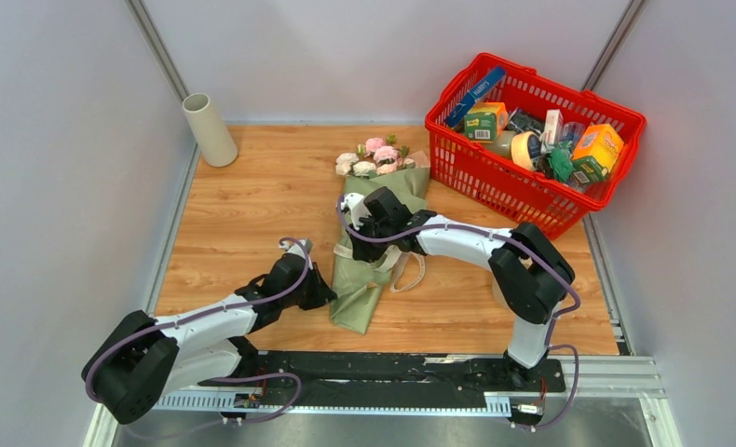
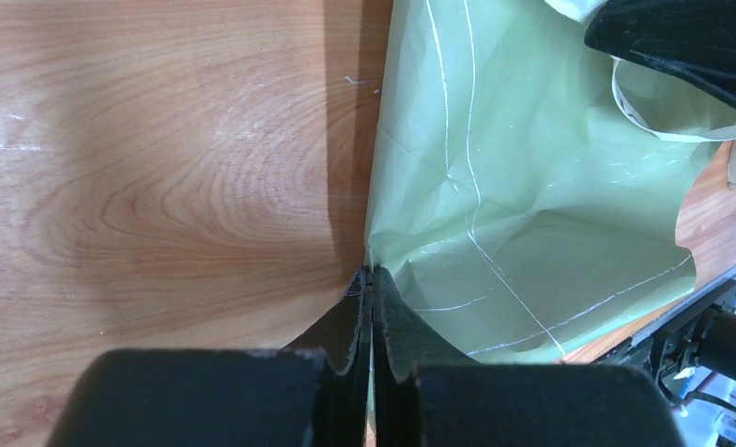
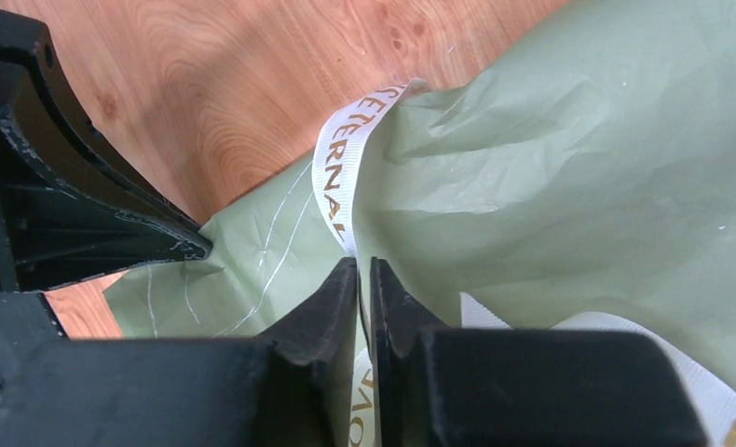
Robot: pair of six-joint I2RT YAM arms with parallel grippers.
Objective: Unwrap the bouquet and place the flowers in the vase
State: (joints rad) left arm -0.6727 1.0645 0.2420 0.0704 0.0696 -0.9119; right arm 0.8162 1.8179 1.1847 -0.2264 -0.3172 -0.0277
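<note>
WRAPPED AND WAITING: The bouquet (image 1: 358, 296) lies lengthwise at the middle of the wooden table (image 1: 243, 205), its flowers (image 1: 374, 158) pointing to the far side and the vase (image 1: 210, 130) standing well apart in the far left corner. The left gripper (image 2: 371, 279) has its jaws pressed together on the left edge of the sage-green paper (image 2: 532, 186) near the narrow end. The right gripper (image 3: 364, 265) is clamped on the cream ribbon (image 3: 332, 177) at the wrap's middle.

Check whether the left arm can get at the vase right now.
Probably, but not freely: bare table lies between the left gripper and the vase, yet its fingers are shut on the bouquet at its paper edge.
</note>
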